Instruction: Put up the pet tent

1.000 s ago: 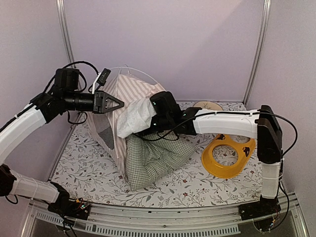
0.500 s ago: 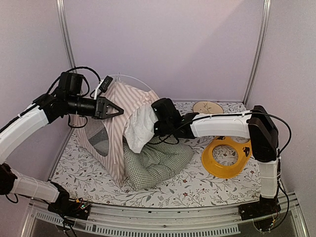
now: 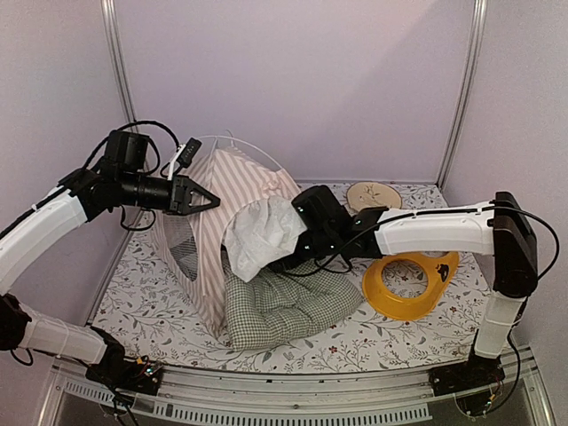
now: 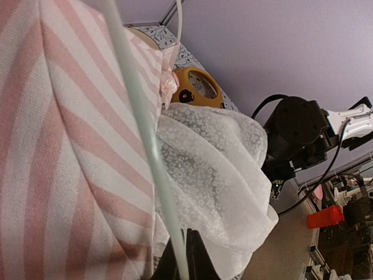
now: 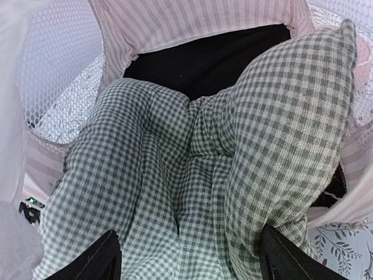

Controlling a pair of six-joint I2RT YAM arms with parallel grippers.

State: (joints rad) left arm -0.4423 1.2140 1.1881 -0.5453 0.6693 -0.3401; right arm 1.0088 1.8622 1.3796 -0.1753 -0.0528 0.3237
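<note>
Pink-and-white striped fabric pet tent point(image 3: 244, 177) stands just ahead of the left gripper point(image 3: 206, 197), whose jaws are pressed together on its thin white pole point(image 4: 145, 146). Right gripper point(image 5: 189, 259): fingers spread, holding nothing. Green-and-white checked cushion point(image 5: 192, 175) directly below it in the tent mouth; white sheer door flap point(image 3: 262, 232) hangs just beside it.

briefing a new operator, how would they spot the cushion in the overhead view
Find the pink-striped tent left of centre on the floral table. The cushion spills out of its open front, under the white flap. It alone is puffy with green-and-white checks.
</note>
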